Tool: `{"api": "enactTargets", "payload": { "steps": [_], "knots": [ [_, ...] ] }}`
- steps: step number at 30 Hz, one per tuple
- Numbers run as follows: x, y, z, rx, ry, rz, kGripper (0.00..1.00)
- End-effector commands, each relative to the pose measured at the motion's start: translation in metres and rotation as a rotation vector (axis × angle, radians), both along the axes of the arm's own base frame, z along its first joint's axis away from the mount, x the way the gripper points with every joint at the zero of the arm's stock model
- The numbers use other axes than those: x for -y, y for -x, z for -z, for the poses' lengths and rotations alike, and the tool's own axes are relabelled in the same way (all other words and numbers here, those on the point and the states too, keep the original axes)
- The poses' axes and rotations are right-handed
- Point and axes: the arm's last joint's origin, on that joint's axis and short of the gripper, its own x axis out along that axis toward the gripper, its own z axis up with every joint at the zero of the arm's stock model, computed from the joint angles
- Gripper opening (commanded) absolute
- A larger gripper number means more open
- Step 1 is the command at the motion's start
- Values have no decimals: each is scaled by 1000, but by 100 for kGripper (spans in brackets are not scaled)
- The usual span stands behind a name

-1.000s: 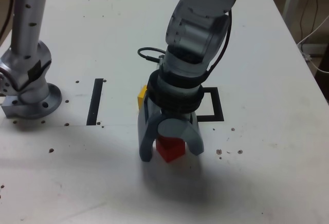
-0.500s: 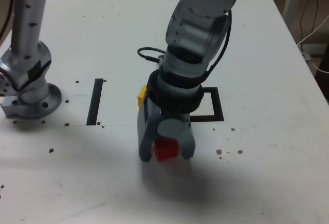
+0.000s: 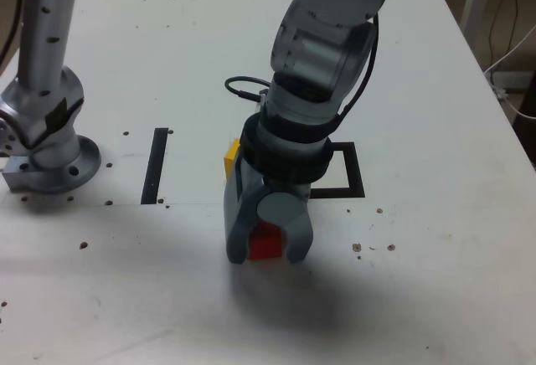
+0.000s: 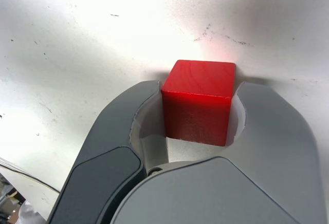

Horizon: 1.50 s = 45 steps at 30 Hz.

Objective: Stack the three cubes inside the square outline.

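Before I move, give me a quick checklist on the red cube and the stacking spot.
Tool closed on red cube: ok
Red cube between both fingers: ok
Red cube inside square outline: not ok
Yellow cube fully in view: not ok, partly behind the arm
Green cube located: cannot tell, not seen in either view
Square outline's centre free for stacking: cannot tell, arm hides part

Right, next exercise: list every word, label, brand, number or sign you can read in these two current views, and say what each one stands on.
None: no readable text in either view.
The red cube, the gripper and the table show no lettering or numbers.
The black tape strip and the square outline are plain shapes, not writing.
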Motion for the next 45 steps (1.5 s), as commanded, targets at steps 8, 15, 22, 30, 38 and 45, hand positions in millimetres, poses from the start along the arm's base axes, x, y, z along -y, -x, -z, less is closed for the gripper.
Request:
{"api": "enactTargets", "payload": {
  "steps": [8, 15, 22, 30, 38, 45],
  "knots": [
    [-4, -3, -18, 69, -28, 58, 22],
    [-17, -14, -25, 122, -53, 124, 22],
    [-37, -27, -30, 136, -71, 174, 22],
    [-59, -38, -32, 134, -94, 210, 22],
    [-70, -48, -22, 110, -109, 229, 22],
    [-76, -53, -13, 90, -116, 232, 22]
  ]
}}
